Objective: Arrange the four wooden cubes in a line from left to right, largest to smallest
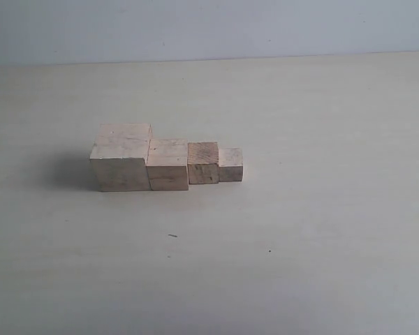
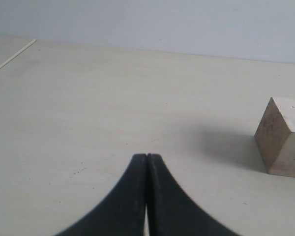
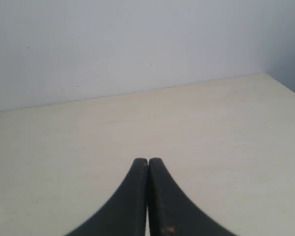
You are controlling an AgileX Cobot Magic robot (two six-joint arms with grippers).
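Two pairs pressed together: left claw (image 2: pixel 147 157) and right claw (image 3: pixel 148 161) (each holding nothing).

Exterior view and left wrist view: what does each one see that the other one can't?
Only the exterior view shows all four wooden cubes side by side in a row, largest on the left. Only the left wrist view shows the left fingers, pressed shut and empty. Both show the largest cube and the pale table.

Open table (image 1: pixel 321 265) surrounds the four wooden cubes (image 1: pixel 167 167), seemingly touching without gaps.
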